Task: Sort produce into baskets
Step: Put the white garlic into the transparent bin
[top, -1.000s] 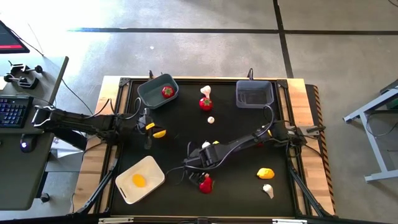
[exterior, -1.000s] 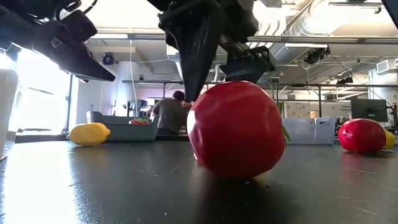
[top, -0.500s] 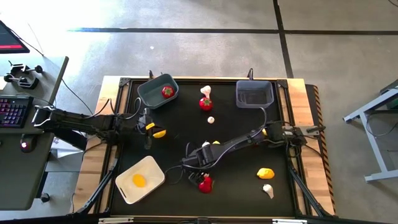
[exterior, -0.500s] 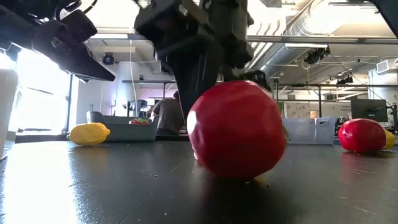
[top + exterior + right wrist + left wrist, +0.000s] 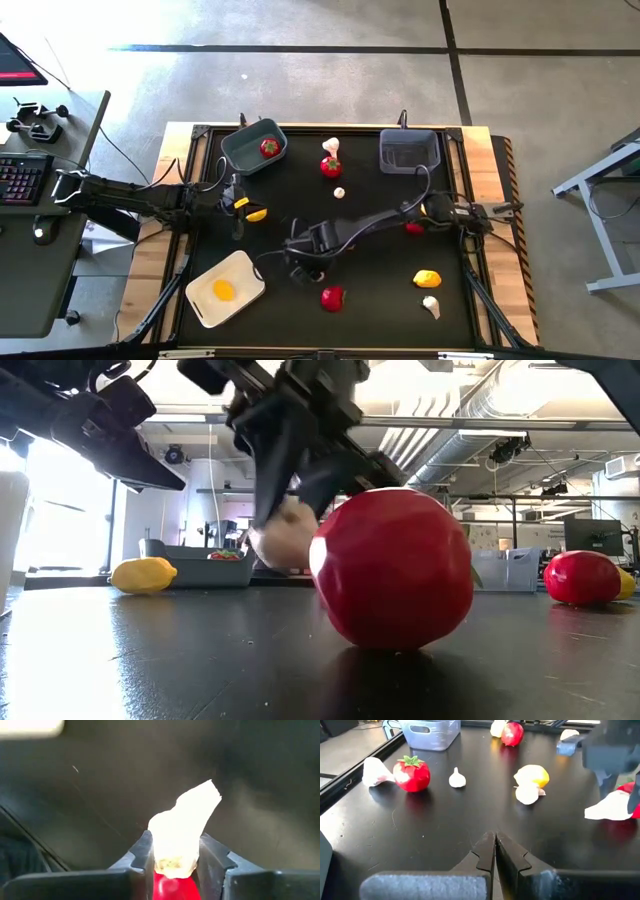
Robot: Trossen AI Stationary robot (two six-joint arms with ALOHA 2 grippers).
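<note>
Low view had the red tomato (image 5: 392, 568) nearest, on the mat, nudged slightly right since a second earlier. Behind it the right gripper (image 5: 283, 525), previously empty, had clamped a whitish garlic bulb (image 5: 281, 536). Farther left, the left gripper (image 5: 237, 205) stayed closed beside a lemon (image 5: 257, 213)

Whitish garlic bulb (image 5: 181, 831) pinched in the right pincer (image 5: 175, 851), off the mat.

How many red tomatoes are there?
4 tomatoes: one in the grey-blue bin, one at the far middle, one near the front, one beside the right arm. More may be hidden.
</note>
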